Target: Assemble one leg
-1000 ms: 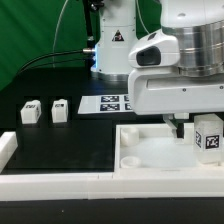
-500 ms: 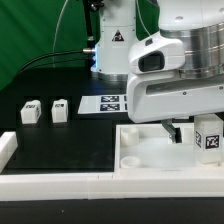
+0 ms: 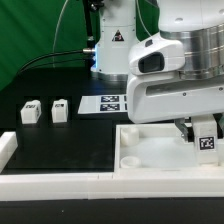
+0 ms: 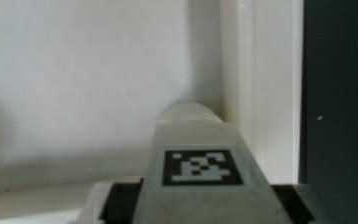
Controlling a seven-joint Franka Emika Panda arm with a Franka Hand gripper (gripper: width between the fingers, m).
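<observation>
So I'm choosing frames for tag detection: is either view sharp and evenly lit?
Exterior view: fairly sharp, evenly lit; the tag on the leg is legible though small, and the gripper shades the tray beneath. Wrist view: soft and grainy, yet the leg's tag is readable.

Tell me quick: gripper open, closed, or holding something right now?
Gripper: closed on the leg, holding it upright over the white tray piece; the wrist view shows the fingers on both sides of it.
</observation>
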